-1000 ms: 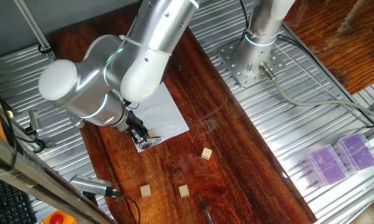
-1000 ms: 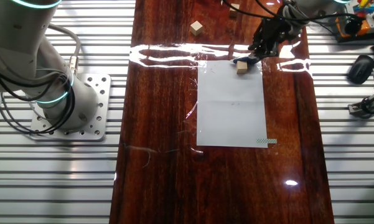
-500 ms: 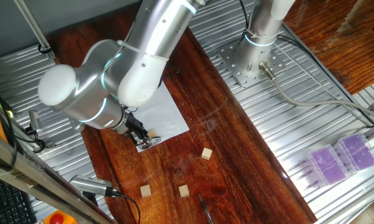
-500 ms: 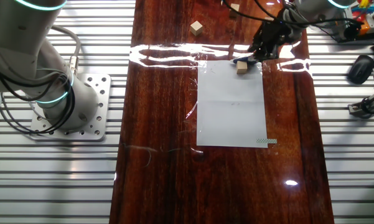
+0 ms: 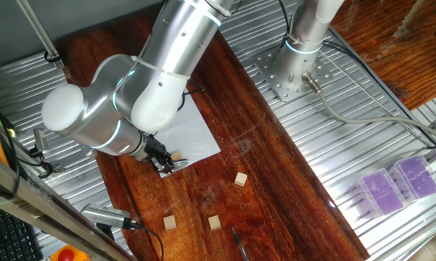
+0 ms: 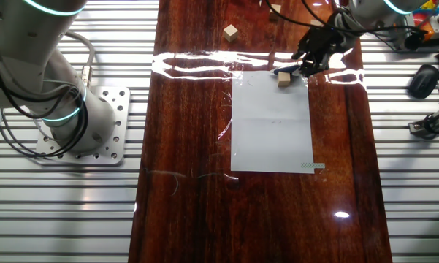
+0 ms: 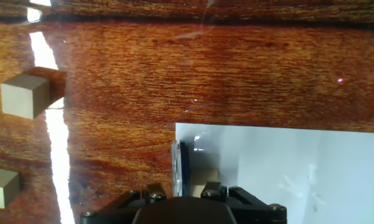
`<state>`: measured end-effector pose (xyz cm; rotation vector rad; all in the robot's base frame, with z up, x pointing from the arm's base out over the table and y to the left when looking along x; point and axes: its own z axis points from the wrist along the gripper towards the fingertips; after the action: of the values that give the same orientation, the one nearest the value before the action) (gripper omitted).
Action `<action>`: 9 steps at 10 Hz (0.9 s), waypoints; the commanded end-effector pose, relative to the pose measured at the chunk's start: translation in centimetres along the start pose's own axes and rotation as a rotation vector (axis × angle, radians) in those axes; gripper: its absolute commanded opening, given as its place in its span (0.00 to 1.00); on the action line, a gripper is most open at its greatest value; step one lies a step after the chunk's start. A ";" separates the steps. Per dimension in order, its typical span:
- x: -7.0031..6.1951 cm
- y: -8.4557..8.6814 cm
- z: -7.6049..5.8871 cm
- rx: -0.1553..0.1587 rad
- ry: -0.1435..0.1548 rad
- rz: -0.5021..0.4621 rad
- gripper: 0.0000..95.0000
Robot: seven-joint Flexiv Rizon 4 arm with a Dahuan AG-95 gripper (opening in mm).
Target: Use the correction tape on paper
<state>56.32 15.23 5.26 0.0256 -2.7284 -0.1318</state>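
Correction tape (image 6: 283,72) lies at the far corner of the paper (image 6: 272,124), seen from my remote station with the arm (image 5: 149,80) bent low over that end of the wooden table (image 5: 276,188). From one fixed view I see the arm's big silver elbow hanging above the sheet, the wrist tucked under it and the gripper (image 5: 162,160) pointing down at the paper's corner. In the other fixed view the gripper (image 6: 312,57) sits just beyond the paper's edge, with the dispenser and a small tan block (image 6: 284,81) right beside its tips. The hand view shows the dispenser (image 7: 180,168) on edge at the paper's (image 7: 286,174) corner, close against the gripper body, with the tan block (image 7: 206,177) touching it; the fingertips are out of sight, so I cannot tell how wide the jaws stand or whether they grip anything. Two more wooden cubes (image 7: 25,95) rest on bare wood well apart from the sheet. A third cube (image 6: 231,31) sits near the table's far end.
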 end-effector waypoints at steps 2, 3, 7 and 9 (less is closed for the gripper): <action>-0.1 0.1 -0.2 0.000 0.003 -0.015 0.40; -0.1 0.1 -0.2 0.002 0.003 -0.016 0.40; -0.4 0.0 0.1 0.003 -0.004 -0.010 0.40; -0.7 -0.1 0.6 0.003 -0.002 -0.010 0.40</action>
<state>56.77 15.13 4.21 0.0383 -2.7314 -0.1303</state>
